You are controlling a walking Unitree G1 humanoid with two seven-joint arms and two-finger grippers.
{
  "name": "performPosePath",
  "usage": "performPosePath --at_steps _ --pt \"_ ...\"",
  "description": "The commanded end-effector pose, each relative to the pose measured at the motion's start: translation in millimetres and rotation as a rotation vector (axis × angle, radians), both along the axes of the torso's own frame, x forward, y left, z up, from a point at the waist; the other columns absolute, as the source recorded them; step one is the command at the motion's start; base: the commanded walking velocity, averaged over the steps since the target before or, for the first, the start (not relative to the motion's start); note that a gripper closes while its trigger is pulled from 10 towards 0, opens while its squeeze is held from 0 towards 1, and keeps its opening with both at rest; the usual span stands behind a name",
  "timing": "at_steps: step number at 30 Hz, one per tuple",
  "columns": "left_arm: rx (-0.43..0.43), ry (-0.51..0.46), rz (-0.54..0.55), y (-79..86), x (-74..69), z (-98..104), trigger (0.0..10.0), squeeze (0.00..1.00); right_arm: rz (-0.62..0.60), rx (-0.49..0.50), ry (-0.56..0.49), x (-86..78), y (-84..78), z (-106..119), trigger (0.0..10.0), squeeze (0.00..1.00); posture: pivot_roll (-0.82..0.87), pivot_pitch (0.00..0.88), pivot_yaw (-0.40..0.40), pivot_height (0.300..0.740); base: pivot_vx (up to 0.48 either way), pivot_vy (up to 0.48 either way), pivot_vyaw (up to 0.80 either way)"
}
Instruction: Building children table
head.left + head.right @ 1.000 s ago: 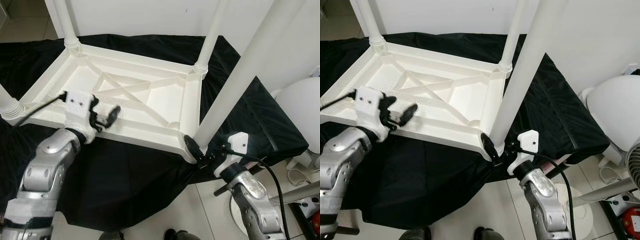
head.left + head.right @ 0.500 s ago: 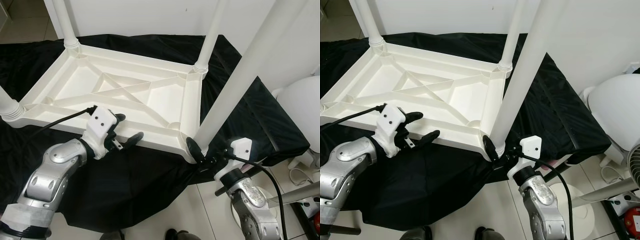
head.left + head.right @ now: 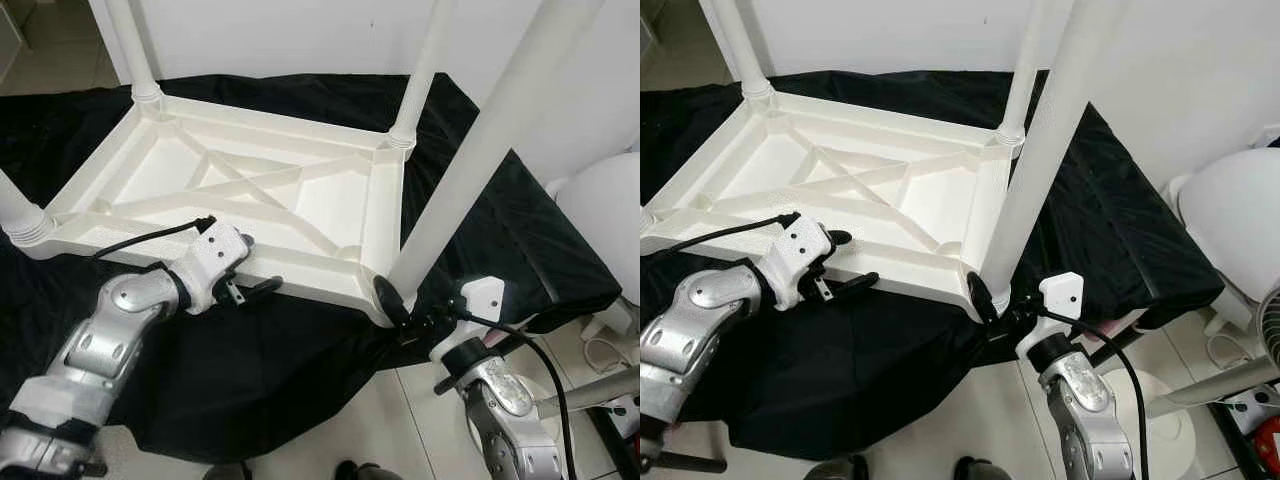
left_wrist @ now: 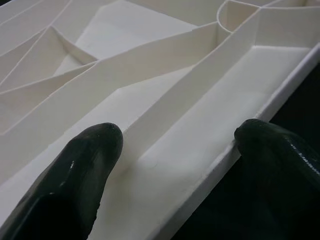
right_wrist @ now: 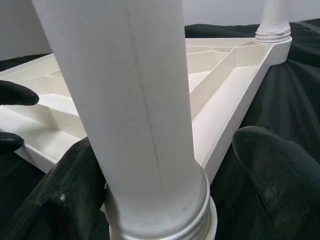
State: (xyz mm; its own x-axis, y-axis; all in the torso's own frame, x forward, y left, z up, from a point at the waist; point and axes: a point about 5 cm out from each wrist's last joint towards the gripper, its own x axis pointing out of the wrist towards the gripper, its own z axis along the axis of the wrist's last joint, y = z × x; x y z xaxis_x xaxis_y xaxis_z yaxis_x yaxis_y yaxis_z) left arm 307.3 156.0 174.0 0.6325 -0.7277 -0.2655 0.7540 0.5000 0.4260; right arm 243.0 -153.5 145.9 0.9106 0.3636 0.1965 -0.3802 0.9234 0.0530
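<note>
1. Upturned white plastic children's table [image 3: 270,190] lies top-down on a black cloth [image 3: 250,350], four legs pointing up; the near-right leg [image 3: 470,160] stands at about 4 o'clock of the frame.
2. Left hand [image 3: 250,285] sits at the near rim, roughly 7 o'clock of the table — fingers apart, one finger [image 4: 85,165] inside the tray of ribs, the other outside the edge, straddling the rim without closing on it.
3. Right hand [image 3: 990,300] is at the base of the near-right leg, by its threaded collar [image 5: 160,210]; fingers spread to either side of the leg, one pad [image 5: 55,200] touching or nearly so, not clamped.
4. Handling, judged: hollow moulded plastic — light, stiff, smooth and likely slippery. The rim and ribs offer a firm pinch; grip the leg low near the collar, where turning it gives least wobble.
</note>
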Motion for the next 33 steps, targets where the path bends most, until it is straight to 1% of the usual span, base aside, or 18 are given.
performPosePath --at_steps 1,4,6,7,8,9,11,13,17,18,19,20,23,24,27,29,30,33 --pt "0.053 0.05 -0.007 5.9 -1.0 -12 10.0 0.0 -0.049 -0.009 0.01 -2.3 -10.3 -1 10.0 0.0 0.01 0.138 0.009 0.74 0.0 0.0 0.0" --pt "0.044 0.057 -0.025 6.0 -1.0 -11 10.0 0.0 -0.05 -0.011 0.01 -2.8 -10.5 -1 10.0 0.0 0.01 0.138 0.009 0.74 0.0 0.0 0.0" --pt "-0.025 0.068 -0.061 4.2 -2.8 -4 10.0 0.0 -0.052 -0.009 0.011 -3.4 -10.9 -1 10.0 0.0 0.01 0.138 0.011 0.74 0.0 0.0 0.0" --pt "-0.052 0.071 -0.101 2.6 -6.4 -1 10.0 0.0 -0.054 -0.007 0.012 -3.8 -10.9 -2 10.0 0.0 0.01 0.139 0.012 0.74 0.0 0.0 0.0" --pt "-0.052 0.071 -0.101 2.6 -6.4 -1 10.0 0.0 -0.054 -0.007 0.012 -3.8 -10.9 -2 10.0 0.0 0.01 0.139 0.012 0.74 0.0 0.0 0.0" --pt "-0.067 0.075 -0.135 1.3 -9.8 1 10.0 0.0 -0.054 -0.007 0.013 -4.3 -10.7 -2 10.0 0.0 0.01 0.14 0.013 0.74 0.0 0.0 0.0" --pt "-0.077 0.08 -0.17 0.1 -12.9 2 10.0 0.0 -0.054 -0.006 0.014 -4.8 -10.3 -3 10.0 0.0 0.01 0.141 0.015 0.74 0.0 0.0 0.0" --pt "-0.076 0.085 -0.174 0.1 -12.9 1 10.0 0.0 -0.054 -0.006 0.015 -5.0 -10.2 -3 10.0 0.0 0.01 0.141 0.015 0.74 0.0 0.0 0.0" --pt "0.01 0.076 -0.189 -1.2 -13.3 -9 10.0 0.0 -0.05 -0.004 0.014 -4.8 -9.4 -2 10.0 0.0 0.01 0.142 0.013 0.74 0.0 0.0 0.0" --pt "0.01 0.076 -0.189 -1.2 -13.3 -9 10.0 0.0 -0.05 -0.004 0.014 -4.8 -9.4 -2 10.0 0.0 0.01 0.142 0.013 0.74 0.0 0.0 0.0" --pt "0.03 0.089 -0.218 -2.9 -15.6 -11 10.0 0.0 -0.048 -0.005 0.014 -5.0 -9.7 -2 10.0 0.0 0.01 0.143 0.013 0.74 0.0 0.0 0.0" --pt "0.03 0.089 -0.218 -2.9 -15.6 -11 10.0 0.0 -0.048 -0.005 0.014 -5.0 -9.7 -2 10.0 0.0 0.01 0.143 0.013 0.74 0.0 0.0 0.0" --pt "0.085 0.079 -0.227 -2.9 -14.9 -14 10.0 0.0 -0.051 -0.007 0.013 -5.0 -10.2 -2 10.0 0.0 0.01 0.143 0.018 0.74 0.0 0.0 0.0" --pt "0.085 0.079 -0.227 -2.9 -14.9 -14 10.0 0.0 -0.051 -0.007 0.013 -5.0 -10.2 -2 10.0 0.0 0.01 0.143 0.018 0.74 0.0 0.0 0.0" --pt "0.127 0.082 -0.202 -2.1 -9.9 -19 10.0 0.0 -0.052 -0.005 0.012 -5.2 -9.4 -2 10.0 0.0 0.01 0.145 0.023 0.74 0.0 0.0 0.0" --pt "0.156 0.086 -0.165 -0.8 -3.0 -21 10.0 0.0 -0.05 -0.003 0.013 -5.6 -8.1 -3 10.0 0.0 0.01 0.144 0.026 0.74 0.0 0.0 0.0" --pt "0.156 0.086 -0.165 -0.8 -3.0 -21 10.0 0.0 -0.05 -0.003 0.013 -5.6 -8.1 -3 10.0 0.0 0.01 0.144 0.026 0.74 0.0 0.0 0.0" --pt "0.183 0.1 -0.13 0.3 4.6 -23 10.0 0.0 -0.052 -0.003 0.015 -6.0 -7.4 -3 10.0 0.0 0.01 0.146 0.032 0.74 0.0 0.0 0.0"
